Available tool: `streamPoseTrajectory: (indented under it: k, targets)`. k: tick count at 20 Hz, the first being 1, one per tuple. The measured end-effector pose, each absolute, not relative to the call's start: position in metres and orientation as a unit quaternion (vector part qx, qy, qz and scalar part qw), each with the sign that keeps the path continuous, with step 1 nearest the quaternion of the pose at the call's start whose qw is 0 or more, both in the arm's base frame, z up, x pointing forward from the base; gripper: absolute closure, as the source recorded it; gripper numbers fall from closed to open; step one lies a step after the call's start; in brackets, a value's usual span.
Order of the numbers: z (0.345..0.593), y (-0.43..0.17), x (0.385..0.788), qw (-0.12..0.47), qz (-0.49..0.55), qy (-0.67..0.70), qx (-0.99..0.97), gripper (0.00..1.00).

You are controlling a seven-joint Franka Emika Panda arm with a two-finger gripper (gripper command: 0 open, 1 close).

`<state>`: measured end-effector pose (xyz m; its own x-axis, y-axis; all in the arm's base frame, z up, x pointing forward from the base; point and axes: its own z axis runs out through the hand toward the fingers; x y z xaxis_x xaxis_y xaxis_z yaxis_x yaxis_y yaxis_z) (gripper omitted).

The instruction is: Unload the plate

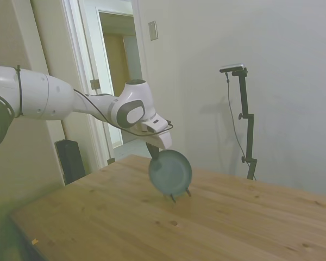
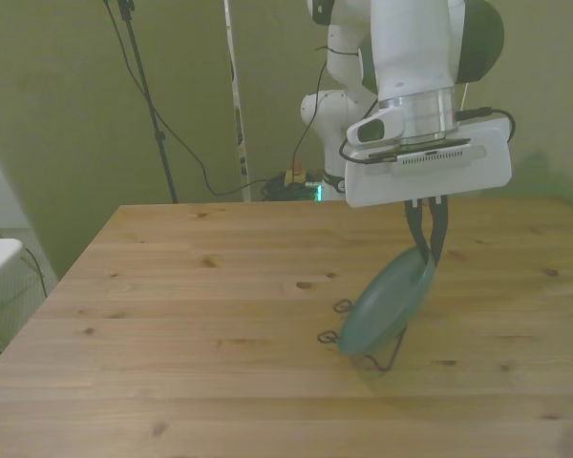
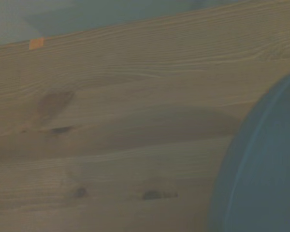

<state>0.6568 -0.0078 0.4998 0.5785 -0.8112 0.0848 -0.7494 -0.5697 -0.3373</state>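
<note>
1. Plate (image 1: 170, 173): round, dull teal, matte. It stands on edge, tilted, in a thin dark wire stand (image 2: 363, 355) on the wooden counter (image 1: 125, 223).
2. Front view: the plate (image 2: 390, 305) leans with its top edge toward the front view's right and its lower edge toward the left, down in the stand. Small wire loops of the stand show on the counter (image 2: 191, 305) just to the left of the plate's lower edge.
3. Side view: the plate faces the camera almost full on. Two short dark feet of the stand (image 1: 180, 194) poke out below it, resting on the wood.
4. Pincer (image 2: 427, 250): two dark fingers point down from the white wrist block, close together, clamped on the plate's upper rim. In the side view the pincer (image 1: 154, 153) meets the plate at its upper left edge.
5. Arm: white, reaching in from the side view's left, wrist angled downward over the plate.
6. Wrist view: blurred. A curved teal slice of the plate (image 3: 266, 164) fills one corner; the rest is wood grain with a few dark knots, and a small orange tag (image 3: 36, 43) near the counter's edge.
7. Plate position on the counter: middle of the wood, somewhat toward the front view's right.
8. Backdrop, side view: pale wall, an open doorway (image 1: 117, 81) behind the arm.
</note>
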Motion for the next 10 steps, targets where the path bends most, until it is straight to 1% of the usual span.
streamPoseTrajectory:
  k: [6,10]
  targets:
    - [0.513,-0.01,0.66,0.139,-0.127,0.444,-0.876,1.0]
    - [0.538,-0.01,0.666,0.15,-0.147,0.441,-0.873,1.0]
